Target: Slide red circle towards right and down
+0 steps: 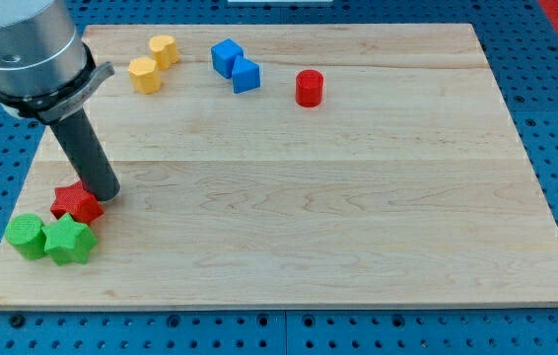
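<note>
Worktop (358, 197) of pale wood fills most of the view, and little of it is occupied. The arm's grey housing (28, 44) is seen at the view's top left, and from it the dark rod is angled down to my tip (104, 193), which is set just beside, perhaps touching, the red star (76, 203) near the view's left edge. No gripper is fitted, so nothing is grasped and no open or closed state can be told. Just below the red star, two green blocks (49, 239) are seen touching each other. Two yellow blocks (153, 61) and two blue blocks (235, 65) are grouped in pairs along the view's top. The red circle (310, 88) stands alone, to the view's right of the blue pair and well apart from my tip. For a clean push, my tip is best brought round behind the blue pair to the red circle's upper-left side, with contact centred so the block is driven straight along the diagonal and not spun off.
</note>
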`<action>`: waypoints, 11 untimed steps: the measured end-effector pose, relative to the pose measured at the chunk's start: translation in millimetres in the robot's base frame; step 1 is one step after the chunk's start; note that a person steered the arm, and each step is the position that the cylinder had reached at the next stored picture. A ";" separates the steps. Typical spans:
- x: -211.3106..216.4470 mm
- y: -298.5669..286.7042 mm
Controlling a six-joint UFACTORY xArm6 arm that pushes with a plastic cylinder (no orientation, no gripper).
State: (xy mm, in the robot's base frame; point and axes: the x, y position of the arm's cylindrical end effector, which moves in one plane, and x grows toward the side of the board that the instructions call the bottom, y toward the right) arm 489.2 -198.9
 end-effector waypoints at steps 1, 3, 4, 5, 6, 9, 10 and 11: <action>1.3 0.0; -47.2 -0.3; -91.5 38.6; -115.5 103.5; -136.3 157.3; -182.8 232.6; -152.0 262.6; -142.6 279.3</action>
